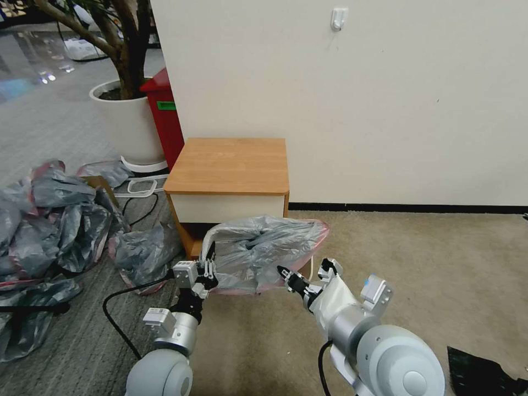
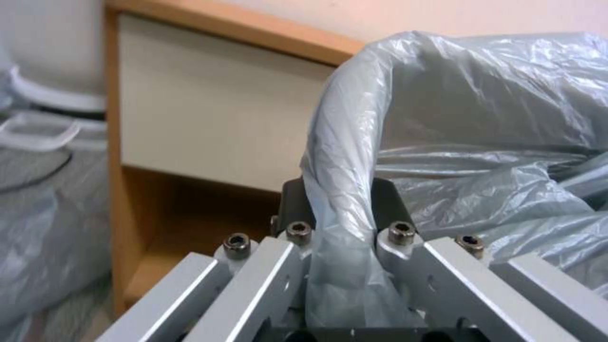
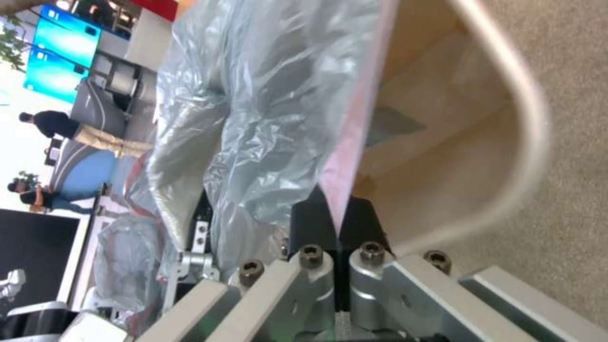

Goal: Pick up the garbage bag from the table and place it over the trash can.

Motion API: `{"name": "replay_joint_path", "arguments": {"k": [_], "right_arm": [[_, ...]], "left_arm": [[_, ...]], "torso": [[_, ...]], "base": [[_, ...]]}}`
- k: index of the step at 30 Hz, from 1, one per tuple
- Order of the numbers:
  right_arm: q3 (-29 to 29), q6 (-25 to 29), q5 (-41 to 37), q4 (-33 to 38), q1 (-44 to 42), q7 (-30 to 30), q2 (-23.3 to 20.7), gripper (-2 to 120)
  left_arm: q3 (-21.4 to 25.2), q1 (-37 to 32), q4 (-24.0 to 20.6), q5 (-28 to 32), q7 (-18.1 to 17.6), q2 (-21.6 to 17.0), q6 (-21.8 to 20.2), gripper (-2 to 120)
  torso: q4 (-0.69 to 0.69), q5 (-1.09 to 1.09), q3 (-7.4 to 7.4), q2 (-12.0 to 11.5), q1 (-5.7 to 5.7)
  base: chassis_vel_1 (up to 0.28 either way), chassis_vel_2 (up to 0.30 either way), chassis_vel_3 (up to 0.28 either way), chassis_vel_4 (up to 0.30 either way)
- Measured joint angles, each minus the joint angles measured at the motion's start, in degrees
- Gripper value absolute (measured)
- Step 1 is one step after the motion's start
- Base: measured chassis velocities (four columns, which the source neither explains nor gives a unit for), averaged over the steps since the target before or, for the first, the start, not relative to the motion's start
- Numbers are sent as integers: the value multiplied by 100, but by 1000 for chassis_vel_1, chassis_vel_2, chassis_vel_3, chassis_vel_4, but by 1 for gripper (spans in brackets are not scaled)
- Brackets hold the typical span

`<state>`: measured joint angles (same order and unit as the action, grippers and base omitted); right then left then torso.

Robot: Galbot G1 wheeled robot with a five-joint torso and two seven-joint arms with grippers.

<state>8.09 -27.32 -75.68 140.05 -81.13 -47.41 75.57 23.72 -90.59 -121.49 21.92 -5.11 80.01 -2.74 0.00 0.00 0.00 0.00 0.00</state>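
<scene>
Both hands are clamped on the bag (image 1: 264, 247) edge, left hand (image 1: 204, 273) and right hand (image 1: 290, 279); I'd keep it stretched wide over the bin (image 3: 507, 156) rim, lowering evenly.

Both arms are built of rounded, matte silver-grey shells: a large domed joint housing with a circular cap at the base of each, then a narrower metal cylinder toward the wrist. A small white boxy module is bolted to the side of each forearm. The right forearm wears a white fabric sleeve, and black cables loop out beside both arms. The left gripper (image 1: 208, 273) and right gripper (image 1: 284, 273) have flat brushed-aluminium linkage bars pinned with dark hex-socket screws, ending in black finger pads (image 3: 310, 223).
</scene>
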Motion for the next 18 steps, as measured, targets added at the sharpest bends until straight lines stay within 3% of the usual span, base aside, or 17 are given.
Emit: {"name": "replay_joint_path", "arguments": {"k": [11, 18], "right_arm": [[250, -20, -16, 194, -183, 12, -156, 0], [300, -22, -16, 195, -393, 2, -152, 0]], "left_arm": [[132, 147, -27, 1134, -605, 0, -459, 6], [208, 189, -102, 1720, -780, 0, -662, 6]], "torso": [[0, 0, 0, 0, 0], [0, 0, 0, 0, 0]], "base": [[0, 0, 0, 0], [0, 0, 0, 0]]}}
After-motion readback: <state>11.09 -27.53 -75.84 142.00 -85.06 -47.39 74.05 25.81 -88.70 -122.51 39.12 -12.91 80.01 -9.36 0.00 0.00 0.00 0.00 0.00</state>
